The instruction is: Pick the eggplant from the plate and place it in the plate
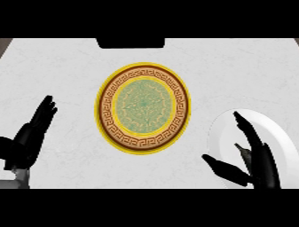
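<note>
Right hand over white plate, fingers straight, thumb apart, flanking dark eggplant without gripping it. Left hand rests open. Patterned plate lies left of the fingers. Risk: eggplant rolling off during closure.

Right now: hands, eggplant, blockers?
Left hand open, resting. Right hand open over white plate, by eggplant. Patterned plate unobstructed.

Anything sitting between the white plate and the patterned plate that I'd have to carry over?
No. In the head view, only bare counter separates the white plate from the patterned plate. The right hand is over the white plate.
</note>
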